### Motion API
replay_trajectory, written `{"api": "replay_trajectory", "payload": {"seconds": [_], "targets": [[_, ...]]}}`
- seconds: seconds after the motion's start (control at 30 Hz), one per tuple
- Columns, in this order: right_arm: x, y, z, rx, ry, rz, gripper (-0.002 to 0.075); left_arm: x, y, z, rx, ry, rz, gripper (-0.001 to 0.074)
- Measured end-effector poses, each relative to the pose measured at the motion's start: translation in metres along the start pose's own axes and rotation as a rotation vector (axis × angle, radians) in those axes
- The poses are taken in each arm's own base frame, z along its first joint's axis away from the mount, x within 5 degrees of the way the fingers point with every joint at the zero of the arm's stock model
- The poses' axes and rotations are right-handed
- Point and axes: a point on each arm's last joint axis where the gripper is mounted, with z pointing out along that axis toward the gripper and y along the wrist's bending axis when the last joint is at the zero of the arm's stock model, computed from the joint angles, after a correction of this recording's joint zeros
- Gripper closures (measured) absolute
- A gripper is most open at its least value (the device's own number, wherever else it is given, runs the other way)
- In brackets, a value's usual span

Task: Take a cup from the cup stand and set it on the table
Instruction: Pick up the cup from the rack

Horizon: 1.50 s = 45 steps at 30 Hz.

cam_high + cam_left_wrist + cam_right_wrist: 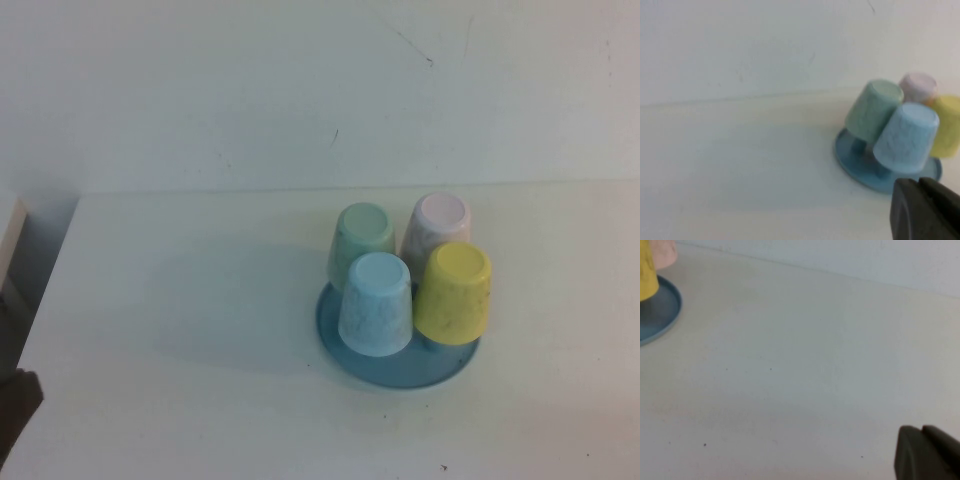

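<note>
I see the light blue cup (376,304) sitting upside down on the cup stand (400,368), at its front-left, with the green cup (361,243), pink cup (436,224) and yellow cup (454,293) crowded around it on the white table (180,340). My left gripper (925,210) hangs high, away from the stand and apart from the cup; my right gripper (927,454) hovers over bare tabletop, well away. Both grippers are shut and empty.
</note>
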Motion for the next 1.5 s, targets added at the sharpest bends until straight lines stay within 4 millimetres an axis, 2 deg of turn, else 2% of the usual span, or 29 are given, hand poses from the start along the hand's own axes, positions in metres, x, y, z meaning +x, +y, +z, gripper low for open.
{"api": "replay_trajectory", "payload": {"seconds": [0.17, 0.3, 0.43, 0.63, 0.87, 1.07, 1.23, 1.3, 1.37, 1.5], "targets": [[0.0, 0.0, 0.0, 0.003, 0.001, -0.007, 0.0727, -0.042, -0.009, 0.021, 0.103, 0.296, 0.199, 0.0738], [0.0, 0.0, 0.0, 0.003, 0.001, -0.007, 0.0727, -0.067, -0.007, 0.046, 0.188, 0.46, 0.275, 0.0738], [0.0, 0.0, 0.0, 0.004, 0.001, -0.008, 0.0727, -0.082, -0.001, 0.073, 0.231, 0.594, 0.309, 0.0738], [0.0, 0.0, 0.0, 0.004, 0.001, -0.01, 0.0727, -0.09, -0.005, 0.103, 0.276, 0.732, 0.424, 0.0738], [0.0, 0.0, 0.0, 0.005, 0.001, -0.011, 0.0727, -0.095, -0.047, 0.134, 0.318, 0.819, 0.574, 0.0738], [0.0, 0.0, 0.0, 0.005, 0.001, -0.011, 0.0727, -0.098, -0.078, 0.175, 0.309, 0.924, 0.597, 0.0738], [0.0, 0.0, 0.0, 0.005, 0.001, -0.011, 0.0727, -0.103, -0.091, 0.218, 0.316, 0.952, 0.585, 0.0733], [0.0, 0.0, 0.0, 0.004, 0.001, -0.01, 0.0727, -0.104, -0.095, 0.234, 0.32, 0.953, 0.584, 0.0707], [0.0, 0.0, 0.0, 0.002, 0.0, -0.004, 0.0727, -0.105, -0.098, 0.244, 0.323, 0.948, 0.588, 0.0648], [0.0, 0.0, 0.0, 0.0, 0.0, 0.0, 0.0727, -0.094, -0.111, 0.265, 0.341, 0.969, 0.595, 0.0391]]}}
